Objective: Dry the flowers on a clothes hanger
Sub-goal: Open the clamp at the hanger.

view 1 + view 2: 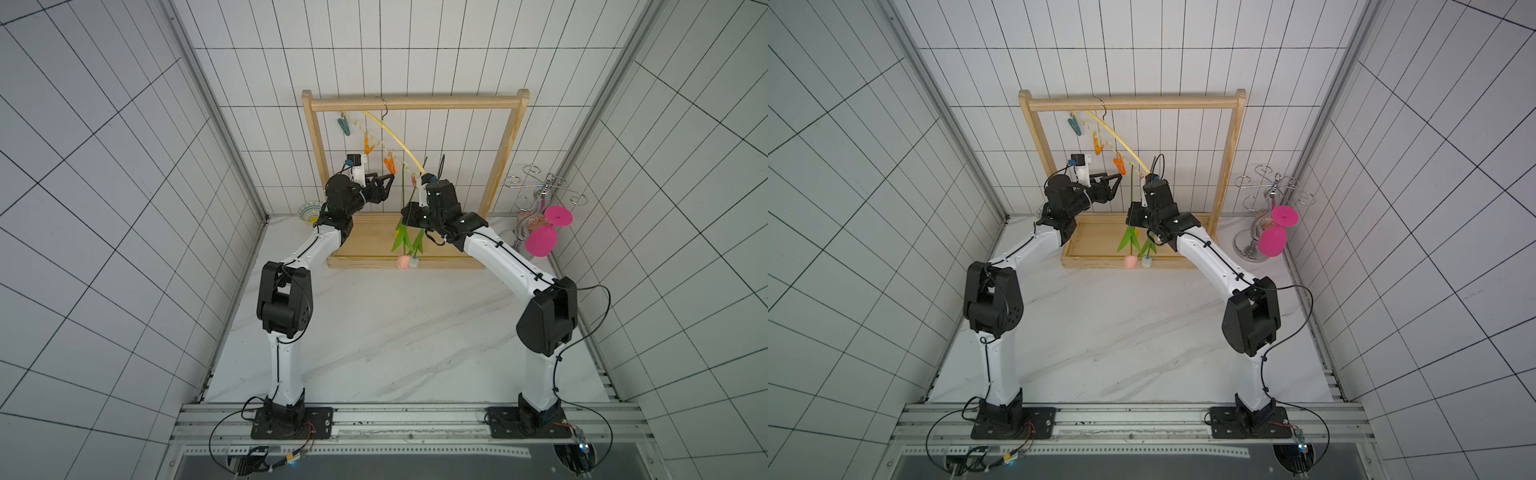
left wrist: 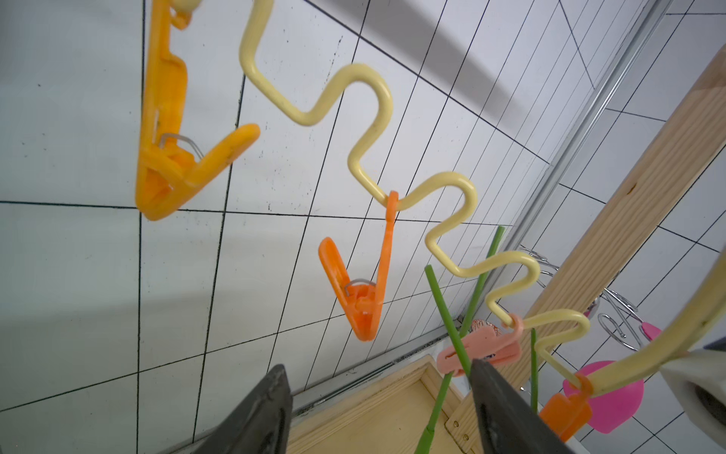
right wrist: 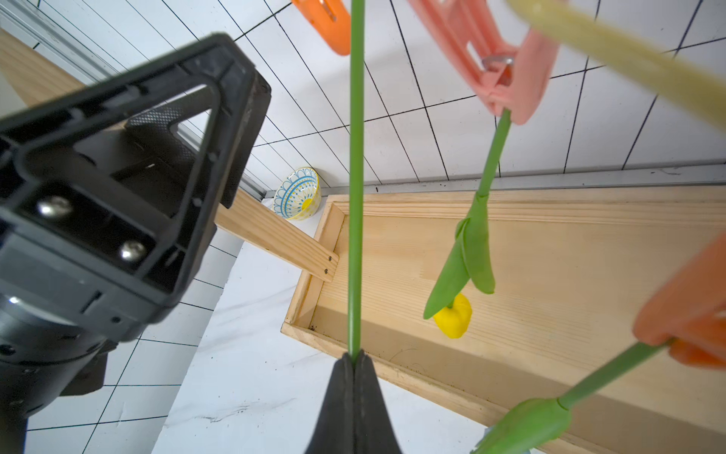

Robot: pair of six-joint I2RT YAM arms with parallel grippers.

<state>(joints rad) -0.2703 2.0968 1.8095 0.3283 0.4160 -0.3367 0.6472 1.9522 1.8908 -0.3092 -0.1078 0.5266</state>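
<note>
**At the rack [image 1: 415, 102]: we grip one stem [image 3: 356, 196]**

Under the hanger [image 2: 448, 179], hooked on the rack at the back of the bench [image 1: 374, 324], our right end effector [image 3: 354, 359] is clenched on the upright green stem. Our left end effector [image 1: 388, 186] stands released and empty, just beside an orange pin [image 1: 390, 164]. Nearby, a yellow tulip [image 3: 453, 316] hangs head down from a pink pin [image 3: 518, 90].

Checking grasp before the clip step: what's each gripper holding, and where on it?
Right gripper is shut on a tulip's green stem, partway along its bare length. Left gripper is open, holding nothing.
</note>
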